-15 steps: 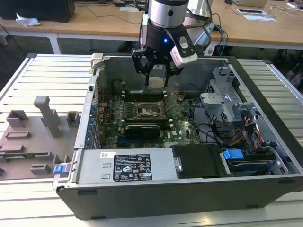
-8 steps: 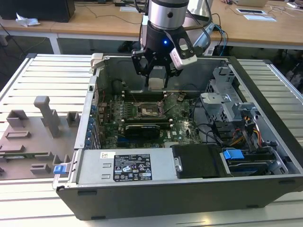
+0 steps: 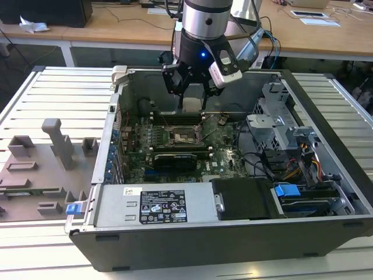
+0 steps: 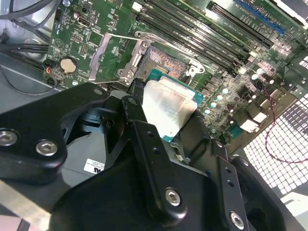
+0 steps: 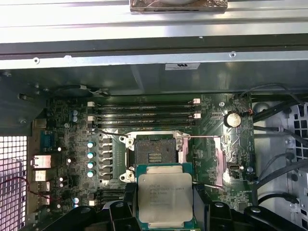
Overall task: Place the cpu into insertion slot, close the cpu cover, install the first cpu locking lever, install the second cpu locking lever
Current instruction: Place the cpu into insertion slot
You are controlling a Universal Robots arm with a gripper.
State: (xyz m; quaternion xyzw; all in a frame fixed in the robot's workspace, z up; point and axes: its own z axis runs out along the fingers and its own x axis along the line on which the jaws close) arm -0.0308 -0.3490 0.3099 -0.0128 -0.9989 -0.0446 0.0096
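Note:
My gripper (image 3: 191,96) hangs inside the open computer case (image 3: 116,169), shut on the cpu (image 3: 191,104), a flat square chip with a dull silver top. In both wrist views the cpu (image 5: 165,195) (image 4: 169,107) sits clamped by its edges between the black fingers (image 5: 201,199) (image 4: 137,98), held above the green board. The insertion slot (image 5: 155,152) (image 4: 163,63) (image 3: 185,137) lies bare just beyond the chip, dark with a silver rim. The cpu cover (image 4: 111,57) (image 5: 217,163) is swung open beside the slot. A thin locking lever (image 5: 204,137) stands raised.
Long black memory slots (image 5: 144,113) run beside the socket. A silver-grey power supply (image 3: 157,207) fills the case's near side, and a drive cage (image 3: 280,125) with cables (image 3: 274,166) is at the exterior view's right. A grey fixture plate (image 3: 41,169) lies on the slatted table.

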